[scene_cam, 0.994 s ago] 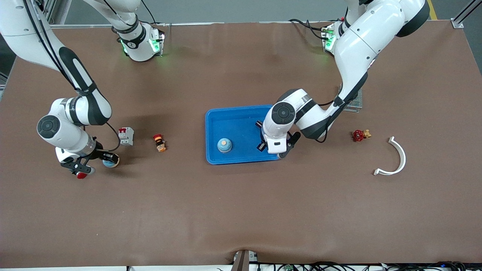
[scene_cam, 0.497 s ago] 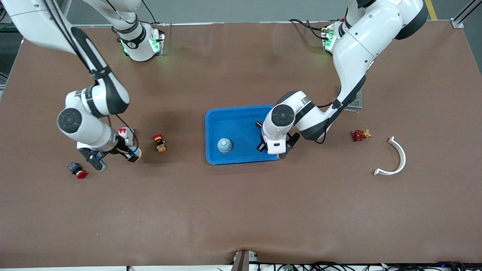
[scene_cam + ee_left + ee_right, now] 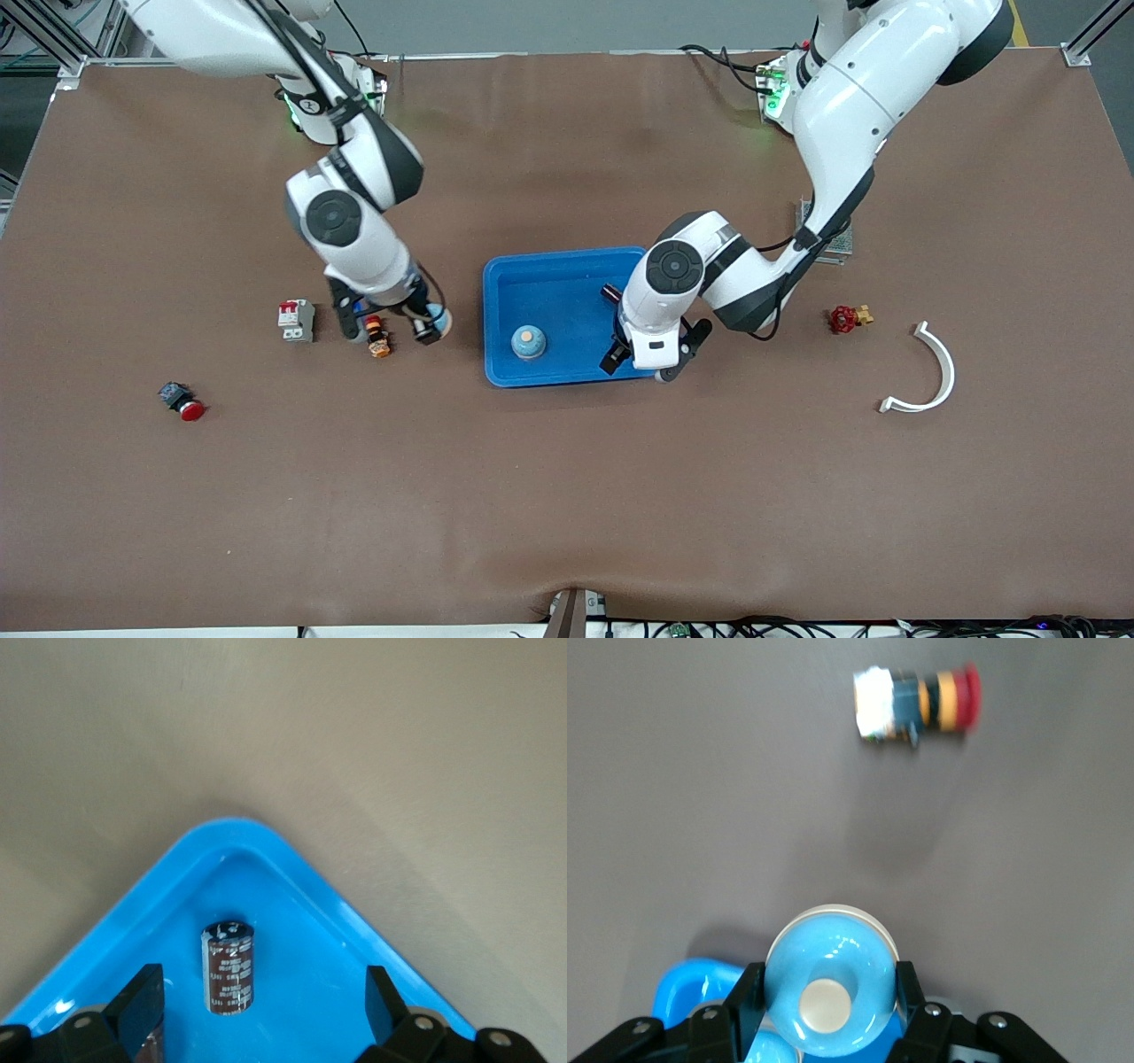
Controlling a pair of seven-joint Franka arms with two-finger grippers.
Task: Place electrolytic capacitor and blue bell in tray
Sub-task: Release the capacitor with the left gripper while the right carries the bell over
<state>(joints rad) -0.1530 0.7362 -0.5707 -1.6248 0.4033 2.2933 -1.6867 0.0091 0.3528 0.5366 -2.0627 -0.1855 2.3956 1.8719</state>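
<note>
The bright-blue tray (image 3: 567, 266) lies mid-table. The dark electrolytic capacitor (image 3: 611, 292) rests in it near a corner and also shows in the left wrist view (image 3: 230, 967). My left gripper (image 3: 651, 361) is open and empty over the tray's end toward the left arm (image 3: 292, 864), with the capacitor free ahead of its fingers. One blue bell (image 3: 528, 342) sits in the tray. My right gripper (image 3: 430, 323) is shut on a second blue bell (image 3: 830, 992), held above the table just beside the tray's end toward the right arm.
Under the right gripper lies an orange-red push button (image 3: 378, 338) (image 3: 917, 704), with a small breaker (image 3: 297, 320) beside it. A red button (image 3: 182, 403) lies toward the right arm's end. A red valve (image 3: 846, 317), a white curved piece (image 3: 935, 372) and a mesh part (image 3: 833, 241) lie toward the left arm's end.
My right arm has carried the blue bell from beside the red button toward the tray. My left gripper has stayed over the tray, shifting only slightly.
</note>
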